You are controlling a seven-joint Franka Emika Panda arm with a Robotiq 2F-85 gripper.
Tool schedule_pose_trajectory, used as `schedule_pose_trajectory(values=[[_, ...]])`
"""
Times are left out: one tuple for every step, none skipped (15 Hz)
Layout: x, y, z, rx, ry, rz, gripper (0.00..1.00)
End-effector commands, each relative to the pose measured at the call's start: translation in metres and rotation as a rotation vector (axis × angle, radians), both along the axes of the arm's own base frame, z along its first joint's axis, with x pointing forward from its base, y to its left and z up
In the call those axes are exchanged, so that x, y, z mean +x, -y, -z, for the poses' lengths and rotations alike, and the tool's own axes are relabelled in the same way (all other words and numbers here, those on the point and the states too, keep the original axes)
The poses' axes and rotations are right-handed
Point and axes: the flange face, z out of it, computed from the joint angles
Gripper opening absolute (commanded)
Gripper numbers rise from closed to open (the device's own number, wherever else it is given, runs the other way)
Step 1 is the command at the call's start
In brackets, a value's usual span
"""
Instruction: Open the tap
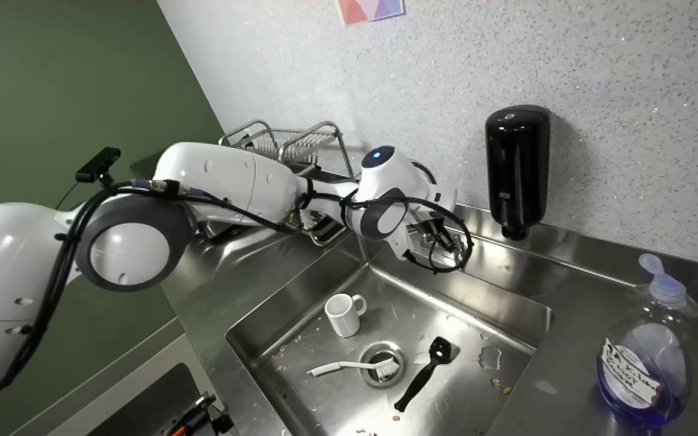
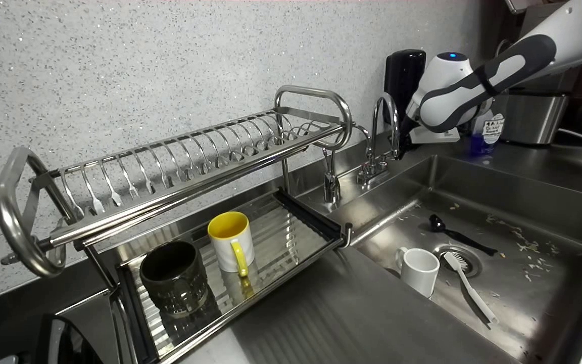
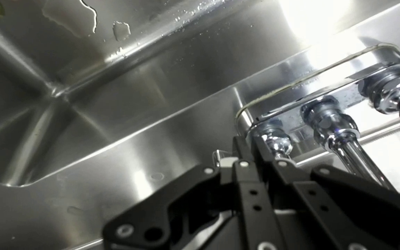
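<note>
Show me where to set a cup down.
The counter between drying tray and sink lies bare, as does the tray from the yellow-handled mug toward the sink. Crowded: the drain, by white mug, brush and black utensil; the tap, by the pincer.

Behind your steel sink (image 1: 464, 293), a pale, speckled wall (image 1: 621, 139) carries a colourful print (image 1: 372, 9) high above; a green wall (image 1: 70, 85) stands past one end of the sink. Steel countertop (image 1: 573, 303) borders the sink, and in your wrist view white light (image 3: 314, 17) glares off its inner side.
</note>
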Motion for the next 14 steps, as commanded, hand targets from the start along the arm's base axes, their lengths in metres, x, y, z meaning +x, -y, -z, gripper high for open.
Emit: schedule_pose_trajectory(values=[[0.012,0.003,0.002,0.012,0.002,0.022,0.0],[0.013,0.003,0.003,0.013,-0.001,0.024,0.0],[0.014,0.004,0.004,0.013,-0.006,0.027,0.0],[0.015,0.004,0.005,0.011,-0.009,0.029,0.0],[0.016,0.005,0.005,0.011,-0.012,0.032,0.0],[0.017,0.006,0.005,0.01,-0.01,0.038,0.0],[0.018,0.008,0.005,0.013,-0.006,0.044,0.0],[0.019,0.009,0.005,0.015,-0.007,0.053,0.0],[0.019,0.011,0.005,0.016,-0.007,0.062,0.0],[0.02,0.012,0.006,0.018,-0.007,0.074,0.0],[0.021,0.014,0.007,0.017,-0.008,0.086,0.0],[0.021,0.016,0.008,0.02,-0.01,0.096,0.0],[0.022,0.018,0.009,0.02,-0.005,0.107,0.0],[0.023,0.02,0.009,0.018,0.0,0.118,0.0]])
